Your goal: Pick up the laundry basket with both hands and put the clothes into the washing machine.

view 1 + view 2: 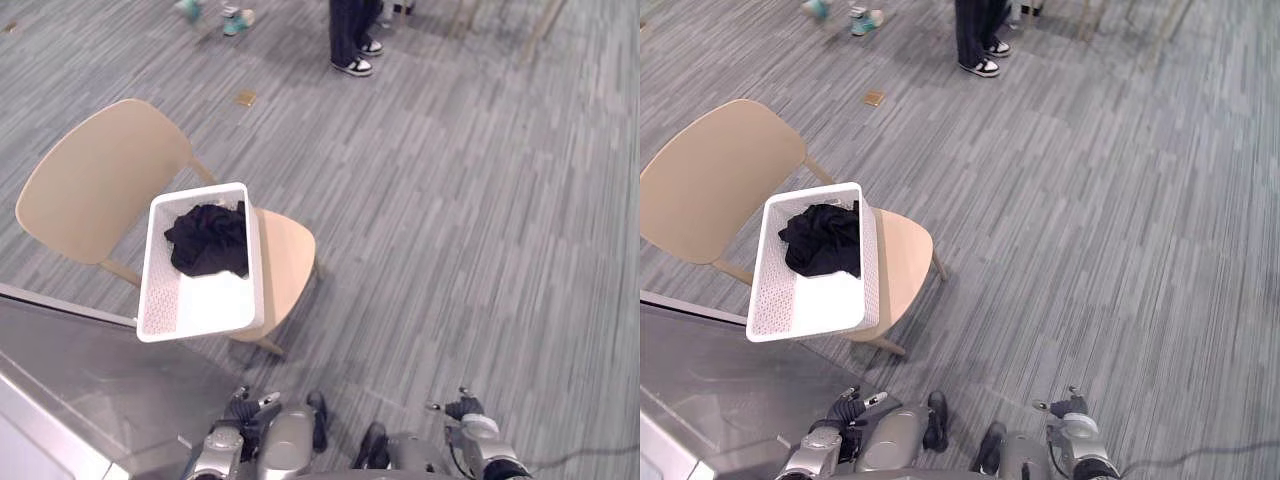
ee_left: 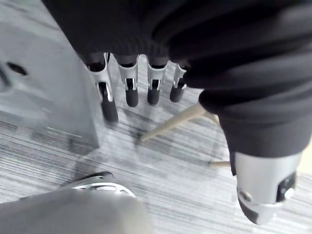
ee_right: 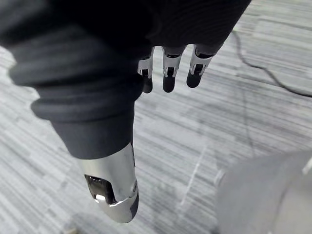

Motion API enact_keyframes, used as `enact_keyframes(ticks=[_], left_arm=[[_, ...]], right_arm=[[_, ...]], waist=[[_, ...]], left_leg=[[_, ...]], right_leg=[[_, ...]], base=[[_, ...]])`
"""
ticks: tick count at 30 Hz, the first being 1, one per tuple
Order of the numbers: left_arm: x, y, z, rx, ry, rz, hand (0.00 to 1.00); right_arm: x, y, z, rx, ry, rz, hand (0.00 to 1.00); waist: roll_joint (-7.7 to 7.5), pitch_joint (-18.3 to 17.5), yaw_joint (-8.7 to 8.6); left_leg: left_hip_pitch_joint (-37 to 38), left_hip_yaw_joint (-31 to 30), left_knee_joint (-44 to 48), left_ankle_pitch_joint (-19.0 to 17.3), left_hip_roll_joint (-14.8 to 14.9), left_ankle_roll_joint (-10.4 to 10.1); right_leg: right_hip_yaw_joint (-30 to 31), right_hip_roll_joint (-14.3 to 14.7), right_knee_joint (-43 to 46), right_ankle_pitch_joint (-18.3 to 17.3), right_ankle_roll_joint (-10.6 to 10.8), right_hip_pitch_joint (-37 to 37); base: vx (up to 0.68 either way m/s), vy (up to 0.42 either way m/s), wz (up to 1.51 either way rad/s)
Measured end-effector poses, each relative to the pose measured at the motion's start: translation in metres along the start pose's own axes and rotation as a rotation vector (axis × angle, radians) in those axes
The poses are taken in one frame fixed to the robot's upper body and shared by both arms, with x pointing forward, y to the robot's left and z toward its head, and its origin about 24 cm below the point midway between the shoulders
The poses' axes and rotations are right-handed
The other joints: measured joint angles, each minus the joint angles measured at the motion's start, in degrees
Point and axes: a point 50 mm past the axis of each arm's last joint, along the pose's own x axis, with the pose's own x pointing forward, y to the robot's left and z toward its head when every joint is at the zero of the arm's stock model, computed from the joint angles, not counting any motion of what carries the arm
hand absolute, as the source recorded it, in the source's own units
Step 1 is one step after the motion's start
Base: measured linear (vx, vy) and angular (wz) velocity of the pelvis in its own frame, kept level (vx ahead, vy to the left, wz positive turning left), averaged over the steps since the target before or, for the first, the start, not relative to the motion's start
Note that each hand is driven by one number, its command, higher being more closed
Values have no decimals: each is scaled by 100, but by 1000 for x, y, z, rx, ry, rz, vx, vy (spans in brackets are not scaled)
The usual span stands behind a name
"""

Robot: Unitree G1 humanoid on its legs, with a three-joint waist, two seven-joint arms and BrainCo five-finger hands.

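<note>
A white perforated laundry basket [image 1: 160, 300] rests on the seat of a tan wooden chair [image 1: 95, 185], holding a crumpled black garment [image 1: 210, 240]. Both hands hang low at the bottom of the eye views, well short of the basket. My left hand [image 1: 238, 405] sits below the basket; in its wrist view the fingers [image 2: 129, 90] point straight down over the floor, holding nothing. My right hand [image 1: 462, 408] hangs further right, its fingers [image 3: 168, 78] also straight and empty. The grey top of the washing machine [image 1: 90, 385] lies at the lower left.
A person's legs in dark trousers and black-and-white shoes [image 1: 355, 60] stand at the far side of the grey carpet. Another person's teal shoes [image 1: 235, 18] show at the top left. A small brown tile [image 1: 245, 98] lies on the floor behind the chair.
</note>
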Motion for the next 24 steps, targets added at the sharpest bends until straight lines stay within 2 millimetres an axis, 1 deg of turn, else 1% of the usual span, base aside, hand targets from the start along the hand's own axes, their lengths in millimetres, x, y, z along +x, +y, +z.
enact_keyframes(ticks=[1,2,3,4,5,6,7,8,9,10,11,12,13,15,16,17,18,19,20,21,22,23,24], left_arm=[[0,-1,1,5,-5,5,0],[-1,-4,2,-3,-8,4,0],[0,-5,6,-15,-19,9,0],[0,-5,7,-20,-23,16,0],[0,-6,7,-30,-20,19,0],[1,-11,14,-39,-38,10,0],[1,-11,17,-43,-45,10,0],[2,-13,20,-49,-49,6,0],[0,-29,21,-89,-40,-28,0],[-1,-34,21,-99,-38,-38,0],[-4,-41,17,-110,-26,-53,0],[-4,-46,20,-118,-31,-65,0],[-4,-47,21,-119,-35,-67,0],[-4,-46,20,-108,-37,-68,0],[-4,-46,20,-106,-36,-67,0],[-4,-46,19,-95,-36,-69,0],[-5,-46,19,-87,-37,-72,0],[-5,-47,18,-59,-42,-81,0],[-4,-45,19,-38,-47,-81,0],[-3,-43,19,-26,-48,-80,0],[-3,-38,14,-12,-35,-71,0],[-3,-33,6,-3,-15,-62,0],[-3,-30,5,3,-13,-53,0]], right_arm=[[0,-2,-1,-2,2,-4,0],[0,-3,1,0,-9,-7,0],[-1,-2,6,10,-36,-7,0],[-1,-2,8,15,-51,-6,0],[-2,-3,12,20,-70,-8,0],[-3,-6,13,36,-85,-18,0],[-3,-7,11,46,-81,-22,0],[-5,-8,3,60,-60,-26,0],[-3,-16,5,85,-56,-52,0],[-3,-18,6,98,-56,-59,0],[-3,-17,13,118,-83,-58,0],[-4,-19,17,132,-110,-64,0],[-4,-20,18,135,-113,-66,0],[-4,-20,17,159,-112,-72,0],[-4,-20,18,163,-117,-73,0],[-4,-20,18,165,-123,-76,0],[-4,-21,18,165,-123,-77,0],[-3,-22,17,163,-117,-80,0],[-1,-23,16,163,-106,-83,0],[-2,-21,14,168,-97,-80,0],[-2,-17,11,169,-78,-68,0],[-2,-14,6,167,-57,-59,0],[-2,-14,4,165,-48,-59,0]], waist=[[39,21,-43],[88,46,-94],[113,64,-98],[118,67,-101],[141,74,-129],[123,61,-135],[96,66,-142],[73,121,-169],[317,134,-129],[318,123,-102],[385,81,-141],[365,81,-160],[364,81,-134],[252,26,-106],[227,-3,-113],[166,-71,-110],[146,-93,-109],[221,-189,-113],[203,-191,-123],[177,-206,-120],[139,-235,-101],[81,-270,-114],[47,-289,-104]], left_leg=[[94,-172,9,-23,-2,1],[201,-432,14,-25,0,3],[331,-758,45,-26,19,2],[347,-901,77,-32,29,-8],[351,-1129,137,-45,50,-30],[228,-1547,388,-132,33,-187],[201,-1682,510,-236,8,-406],[266,-1798,614,-455,4,-742],[119,-2024,641,-498,276,-932],[109,-2026,552,-403,342,-1012],[98,-1969,377,-202,500,-1133],[87,-1902,229,64,615,-1221],[80,-1794,177,157,667,-1229],[44,-1140,-50,527,767,-1177],[44,-894,-137,631,823,-1123],[39,-262,-319,773,868,-1033],[30,42,-394,800,895,-994],[32,697,-552,810,958,-969],[-2,1198,-753,901,958,-825],[-14,1262,-839,939,918,-776],[-19,1214,-1009,985,837,-724],[-13,1105,-1108,1038,714,-685],[9,1088,-1138,1032,620,-664]], right_leg=[[105,7,109,-176,-169,-84],[158,43,-12,-330,-299,-173],[423,200,-559,-457,-459,-356],[642,308,-842,-478,-490,-452],[1071,441,-1330,-477,-486,-559],[2047,737,-2394,-320,-265,-559],[2465,781,-2974,-97,-188,-433],[2684,682,-3476,237,-65,-203],[2210,797,-3351,179,-225,-65],[2055,791,-3291,125,-278,-62],[1614,748,-3226,8,-422,30],[1153,665,-3242,-52,-524,190],[1034,642,-3255,-58,-535,260],[540,464,-3391,-128,-657,610],[386,405,-3475,-128,-657,718],[86,299,-3707,-127,-657,917],[-29,278,-3814,-126,-655,986],[-280,252,-4006,-125,-652,1095],[-485,199,-4150,-85,-582,1165],[-556,174,-4215,-59,-545,1180],[-666,148,-4347,-7,-487,1237],[-755,61,-4365,13,-453,1277],[-796,-44,-4291,-26,-391,1286]], base=[[550,-63,142],[439,-108,138],[420,-127,134],[324,-142,129],[381,-276,147],[380,-320,169],[483,-451,193],[349,-379,169],[331,-359,147],[250,-310,137],[269,-384,164],[241,-376,166],[161,-279,161],[80,-184,131],[70,-174,136],[38,-87,104],[24,-17,117],[0,31,105],[-8,48,99],[-27,83,80],[-17,107,60],[-6,151,56],[1,110,38]])
